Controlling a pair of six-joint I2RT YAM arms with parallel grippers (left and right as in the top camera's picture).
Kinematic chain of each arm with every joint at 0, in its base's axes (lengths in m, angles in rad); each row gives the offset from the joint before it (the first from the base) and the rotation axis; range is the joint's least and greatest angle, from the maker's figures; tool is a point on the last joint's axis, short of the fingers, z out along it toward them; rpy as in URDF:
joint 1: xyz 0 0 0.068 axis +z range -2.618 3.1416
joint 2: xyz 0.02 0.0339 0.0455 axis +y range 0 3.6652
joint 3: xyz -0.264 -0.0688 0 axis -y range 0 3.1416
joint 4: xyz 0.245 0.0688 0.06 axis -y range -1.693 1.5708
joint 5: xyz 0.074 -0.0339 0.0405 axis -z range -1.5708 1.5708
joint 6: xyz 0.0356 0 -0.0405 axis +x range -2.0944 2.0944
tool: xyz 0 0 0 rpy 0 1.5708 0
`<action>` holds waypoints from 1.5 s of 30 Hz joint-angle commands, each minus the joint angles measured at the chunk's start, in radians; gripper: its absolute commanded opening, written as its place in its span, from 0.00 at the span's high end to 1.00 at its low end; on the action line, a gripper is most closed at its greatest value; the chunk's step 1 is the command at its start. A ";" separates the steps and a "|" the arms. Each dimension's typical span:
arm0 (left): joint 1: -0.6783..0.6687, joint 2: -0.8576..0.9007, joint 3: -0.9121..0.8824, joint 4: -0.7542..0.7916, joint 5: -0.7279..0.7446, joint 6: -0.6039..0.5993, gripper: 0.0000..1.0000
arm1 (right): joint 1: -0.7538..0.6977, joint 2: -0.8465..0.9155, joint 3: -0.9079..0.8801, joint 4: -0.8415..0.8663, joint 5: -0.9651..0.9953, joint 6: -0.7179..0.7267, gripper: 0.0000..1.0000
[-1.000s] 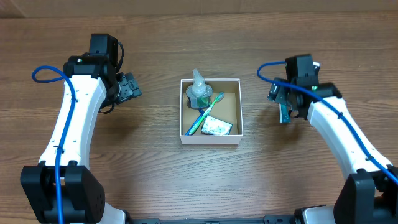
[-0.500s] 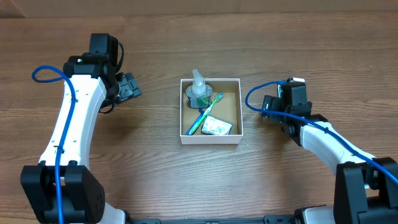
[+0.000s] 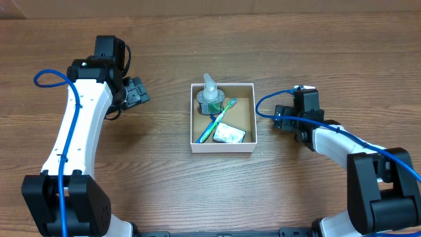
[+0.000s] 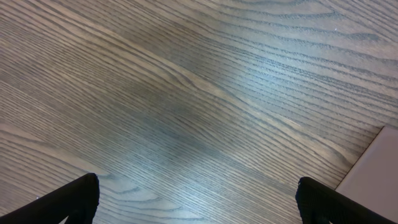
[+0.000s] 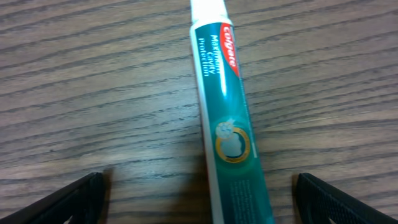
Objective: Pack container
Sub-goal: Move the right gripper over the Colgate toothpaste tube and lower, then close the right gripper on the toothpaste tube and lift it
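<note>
The container, a small white box with a brown inside, sits mid-table. It holds a clear bottle, a blue-green toothbrush and a small packet. My right gripper is low over the table to the right of the container. In the right wrist view it is open, with a teal and white toothpaste tube lying flat between its fingers, untouched. The overhead view hides the tube under the arm. My left gripper is open and empty, left of the container, over bare wood.
The container's white corner shows at the right edge of the left wrist view. The wooden table stretches around the box. A blue cable loops off the right wrist toward the container.
My right arm folded down and inward, bringing its gripper low over the toothpaste tube. The left arm and the container's contents have not moved.
</note>
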 commanded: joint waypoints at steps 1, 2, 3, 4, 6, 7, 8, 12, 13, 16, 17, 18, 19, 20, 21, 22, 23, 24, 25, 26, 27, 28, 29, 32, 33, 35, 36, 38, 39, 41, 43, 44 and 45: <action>0.004 -0.024 0.021 0.001 -0.009 0.001 0.00 | -0.049 0.024 -0.005 0.010 -0.011 0.025 0.01; 0.004 -0.024 0.021 0.001 -0.009 0.001 0.00 | -0.067 0.026 -0.005 0.010 -0.039 0.025 0.01; 0.004 -0.024 0.021 0.001 -0.009 0.000 0.00 | -0.082 0.026 -0.005 0.010 -0.071 0.024 0.01; 0.004 -0.024 0.021 0.001 -0.009 0.001 0.00 | -0.100 0.026 -0.005 0.011 -0.108 0.024 0.01; 0.004 -0.024 0.021 0.001 -0.009 0.001 0.00 | -0.117 0.026 -0.005 0.014 -0.151 0.016 0.03; 0.004 -0.024 0.021 0.001 -0.010 0.001 0.00 | -0.117 0.026 -0.005 0.015 -0.153 0.001 0.06; 0.004 -0.024 0.021 0.001 -0.010 0.001 0.00 | -0.117 0.026 -0.005 0.014 -0.152 -0.010 0.07; 0.004 -0.024 0.021 0.001 -0.009 0.001 0.00 | -0.115 0.026 -0.005 0.014 -0.152 -0.009 0.20; 0.004 -0.024 0.021 0.001 -0.010 0.001 0.00 | -0.115 0.026 -0.005 0.014 -0.152 -0.009 0.21; 0.004 -0.024 0.021 0.001 -0.009 0.000 0.00 | -0.115 0.026 -0.005 0.012 -0.153 -0.009 0.24; 0.004 -0.024 0.021 0.001 -0.009 0.001 0.00 | -0.115 0.026 -0.005 0.010 -0.153 -0.009 0.25; 0.004 -0.024 0.021 0.001 -0.009 0.001 0.00 | -0.115 0.026 -0.005 0.007 -0.153 -0.009 0.26; 0.004 -0.024 0.021 0.001 -0.010 0.001 0.00 | -0.115 0.027 -0.005 0.005 -0.153 -0.009 0.28; 0.004 -0.024 0.021 0.001 -0.009 0.001 0.00 | -0.115 0.029 -0.005 0.004 -0.153 -0.009 0.29; 0.004 -0.024 0.021 0.001 -0.009 0.001 0.00 | -0.115 0.032 -0.005 0.003 -0.153 -0.009 0.30; 0.004 -0.024 0.021 0.001 -0.010 0.000 0.00 | -0.115 0.033 -0.005 0.003 -0.153 -0.009 0.33; 0.004 -0.024 0.021 0.001 -0.010 0.001 0.00 | -0.115 0.033 -0.005 0.003 -0.153 -0.009 0.35; 0.004 -0.024 0.021 0.001 -0.009 0.001 0.00 | -0.115 0.033 -0.005 0.002 -0.153 -0.009 0.35; 0.004 -0.024 0.021 0.001 -0.010 0.001 0.00 | -0.115 0.033 -0.005 0.002 -0.153 -0.009 0.36; 0.004 -0.024 0.021 0.001 -0.009 0.000 0.00 | -0.115 0.033 -0.005 0.002 -0.153 -0.009 0.37; 0.004 -0.024 0.021 0.001 -0.009 0.001 0.00 | -0.115 0.033 -0.005 0.001 -0.153 -0.009 0.38; 0.004 -0.024 0.021 0.001 -0.010 0.000 0.00 | -0.115 0.033 -0.005 0.000 -0.153 -0.009 0.38; 0.004 -0.024 0.021 0.001 -0.009 0.001 0.00 | -0.114 0.033 -0.005 -0.002 -0.154 -0.009 0.39; 0.004 -0.024 0.021 0.001 -0.009 0.001 0.00 | -0.105 0.033 -0.005 -0.002 -0.161 -0.009 0.42; 0.004 -0.024 0.021 0.001 -0.009 0.001 0.00 | -0.097 0.033 -0.005 -0.002 -0.160 -0.009 0.42; 0.004 -0.024 0.021 0.001 -0.009 0.001 0.00 | -0.082 0.033 -0.005 -0.001 -0.159 -0.013 0.41; 0.004 -0.024 0.021 0.001 -0.010 0.001 0.00 | -0.071 0.035 -0.005 0.000 -0.159 -0.034 0.41; 0.004 -0.024 0.021 0.001 -0.010 0.001 0.00 | -0.054 0.044 -0.005 0.004 -0.121 -0.036 0.38; 0.004 -0.024 0.021 0.001 -0.009 0.001 0.00 | -0.051 0.051 -0.005 0.006 -0.105 -0.036 0.38; 0.004 -0.024 0.021 0.001 -0.010 0.001 0.00 | -0.051 0.059 -0.005 0.007 -0.095 -0.036 0.39; 0.004 -0.024 0.021 0.001 -0.010 0.001 0.00 | -0.054 0.059 -0.005 0.007 -0.087 -0.035 0.43; 0.004 -0.024 0.021 0.001 -0.009 0.001 0.00 | -0.054 0.059 -0.005 0.007 -0.087 -0.035 0.45; 0.004 -0.024 0.021 0.001 -0.010 0.001 0.00 | -0.054 0.059 -0.005 0.007 -0.082 -0.035 0.48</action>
